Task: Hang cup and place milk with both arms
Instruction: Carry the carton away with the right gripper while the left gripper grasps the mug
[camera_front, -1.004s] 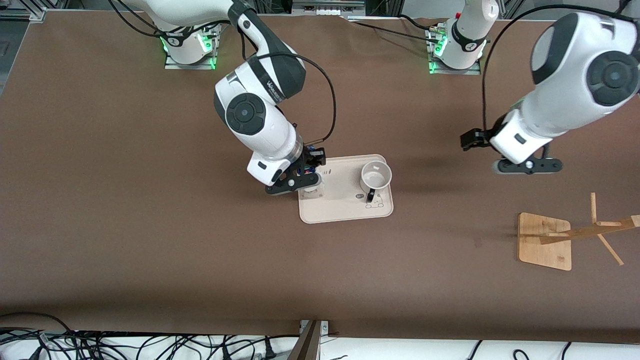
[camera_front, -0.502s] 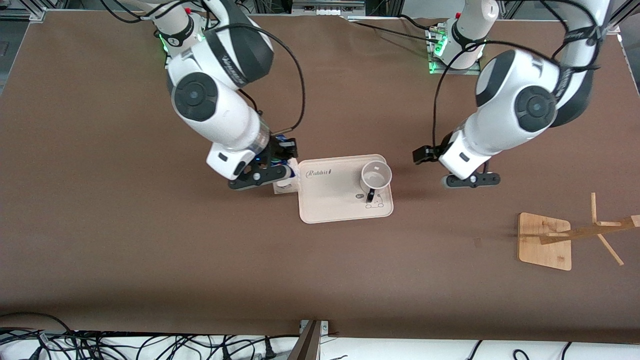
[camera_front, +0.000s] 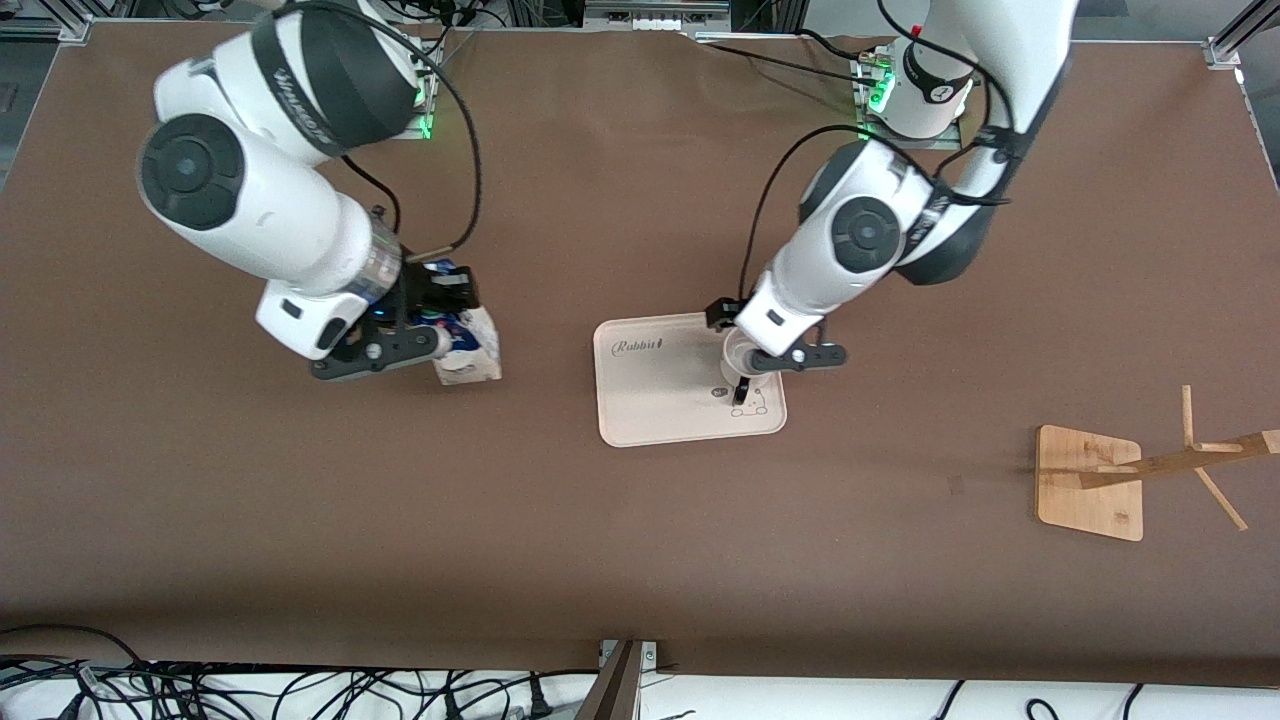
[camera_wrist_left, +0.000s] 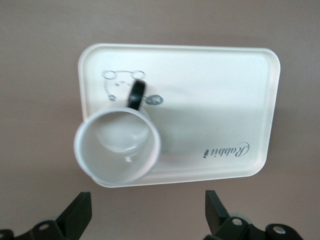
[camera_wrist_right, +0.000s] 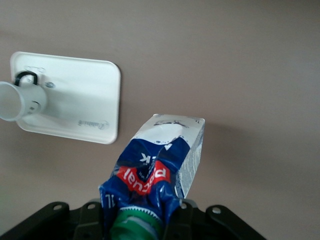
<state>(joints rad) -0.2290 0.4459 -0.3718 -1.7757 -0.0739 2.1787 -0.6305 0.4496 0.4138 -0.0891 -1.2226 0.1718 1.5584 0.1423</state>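
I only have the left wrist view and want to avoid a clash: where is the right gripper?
Observer: The right gripper is over bare table toward the right arm's end, off the tray, shut on the milk.
Operator: Where is the rack for the cup?
Observer: The rack stands toward the left arm's end, nearer the front camera than the tray.
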